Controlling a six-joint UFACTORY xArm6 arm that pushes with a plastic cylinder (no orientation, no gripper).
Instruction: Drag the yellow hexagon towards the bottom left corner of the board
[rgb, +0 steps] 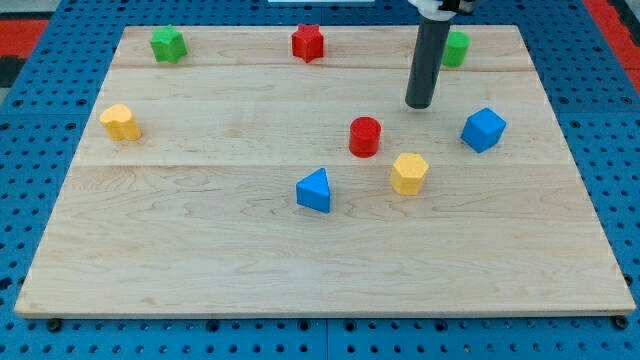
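Blue triangle (314, 191), yellow hexagon (409, 173) just below-left of tool tip (420, 105)

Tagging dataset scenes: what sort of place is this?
Probably a lab tabletop rig for block pushing: a wooden board lies on a blue perforated base, small coloured blocks such as the yellow hexagon are scattered about, and my tip stands above them.

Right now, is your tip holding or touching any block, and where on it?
Nothing is held. My tip stands free on the board, up and to the view's right of the red cylinder, above the yellow hexagon, touching neither.
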